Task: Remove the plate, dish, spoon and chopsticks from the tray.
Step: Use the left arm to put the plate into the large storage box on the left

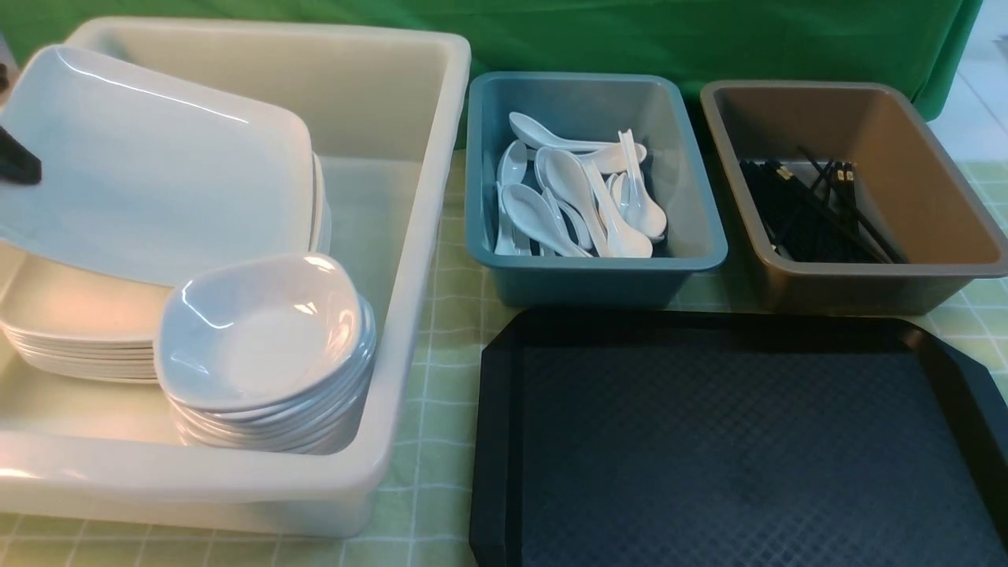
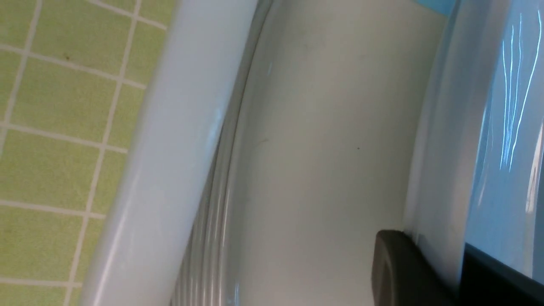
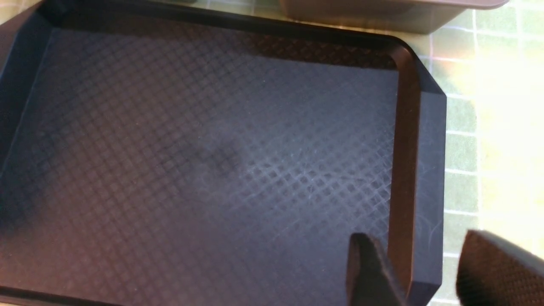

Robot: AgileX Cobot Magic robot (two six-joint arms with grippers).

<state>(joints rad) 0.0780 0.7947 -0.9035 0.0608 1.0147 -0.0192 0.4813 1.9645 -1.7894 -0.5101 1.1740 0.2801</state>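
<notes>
My left gripper is shut on the edge of the large white square plate and holds it tilted above a stack of plates inside the big white tub. In the left wrist view the two dark fingers clamp the plate's rim. The black tray is bare. My right gripper is open, with its jaws high above the tray's rim. It does not show in the front view. White spoons lie in the teal bin. Black chopsticks lie in the brown bin.
A stack of small deep white dishes stands in the tub in front of the plate stack. The teal bin and the brown bin stand behind the tray on the green checked cloth.
</notes>
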